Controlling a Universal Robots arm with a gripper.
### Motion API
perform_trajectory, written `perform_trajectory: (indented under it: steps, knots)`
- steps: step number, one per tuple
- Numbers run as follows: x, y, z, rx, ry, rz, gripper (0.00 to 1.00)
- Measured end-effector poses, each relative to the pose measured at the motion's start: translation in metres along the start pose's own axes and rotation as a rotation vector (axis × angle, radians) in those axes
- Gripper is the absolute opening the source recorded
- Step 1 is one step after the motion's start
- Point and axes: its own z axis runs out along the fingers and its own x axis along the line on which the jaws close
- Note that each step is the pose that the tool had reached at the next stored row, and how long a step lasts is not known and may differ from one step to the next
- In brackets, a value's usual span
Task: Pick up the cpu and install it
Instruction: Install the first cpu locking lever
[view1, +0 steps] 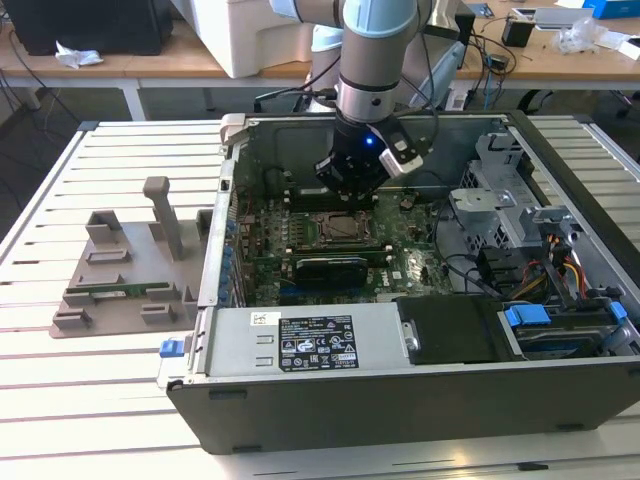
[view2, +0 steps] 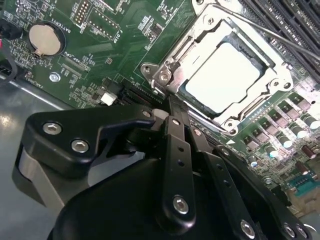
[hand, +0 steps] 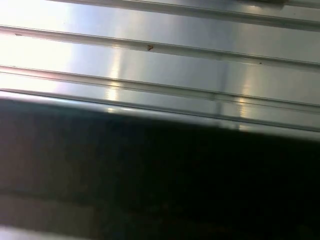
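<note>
We see cpu (view2: 227, 77) already seated inside socket frame (view2: 200, 37) on motherboard (view2: 125, 30). Gripper (view2: 172, 107) hovers just beside socket frame, fingers clenched together, holding nothing. Placement looks done.

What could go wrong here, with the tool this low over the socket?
1. The cpu lies inside the socket frame with the tool just beside it; a sideways slip could scrape the frame or nearby board parts.
2. The retention lever runs close by and might snag.
3. In the exterior view the arm sits inside the case, near cables.
</note>
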Motion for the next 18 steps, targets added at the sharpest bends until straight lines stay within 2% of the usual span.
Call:
perform_trajectory:
  steps: [6,8,10,11,14,15,16,18]
  knots:
    - [-0.0026,0.0019,0.0021,0.0001,0.0004,-0.005,0.11]
    - [-0.0027,0.0022,-0.0024,-0.0007,-0.0003,-0.005,0.11]
    - [-0.0024,0.0022,-0.0108,0.0005,0.0003,-0.005,0.11]
    - [-0.0019,-0.0003,-0.0136,0.0022,0.0003,-0.005,0.11]
    - [-0.0007,-0.0096,-0.0142,0.0253,0.0036,-0.004,0.11]
    - [0.0012,-0.0239,-0.0145,0.0758,0.0104,-0.003,0.11]
    - [0.0015,-0.0266,-0.0146,0.079,0.0107,-0.002,0.11]
    - [0.002,-0.029,-0.018,0.0797,0.0108,-0.002,0.11]
